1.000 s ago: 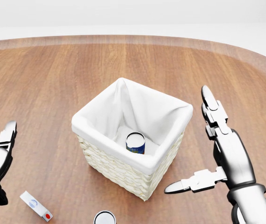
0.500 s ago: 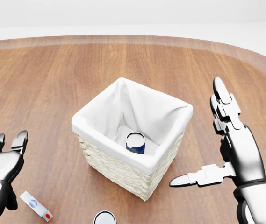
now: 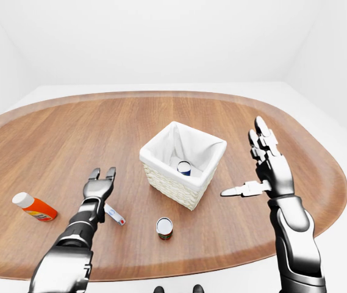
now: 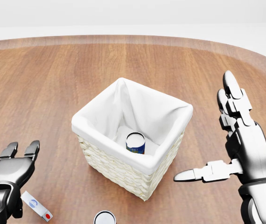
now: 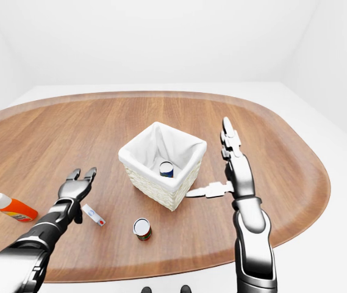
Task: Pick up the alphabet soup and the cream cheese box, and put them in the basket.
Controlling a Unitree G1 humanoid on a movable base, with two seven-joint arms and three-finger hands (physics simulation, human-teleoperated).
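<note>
A: Left-eye view?
B: A white-lined woven wicker basket (image 3: 179, 183) is seen mid-table, with the blue alphabet soup can (image 3: 184, 168) upright inside. The flat white cream cheese box (image 3: 114, 215) is lying on the wooden table (image 3: 51, 140), just right of the left hand (image 3: 98, 188), whose fingers are spread and empty.

A: Head view?
B: The right hand (image 4: 238, 140) is held wide open right of the basket, nothing gripped.

A: Right-eye view?
B: A second upright can (image 5: 141, 229) and an orange bottle (image 5: 8, 208) lying flat are shown.

White-lined pale wicker basket (image 4: 123, 170), blue soup can (image 4: 135, 143), orange bottle (image 3: 34, 207), brown wood table (image 3: 69, 134)
</note>
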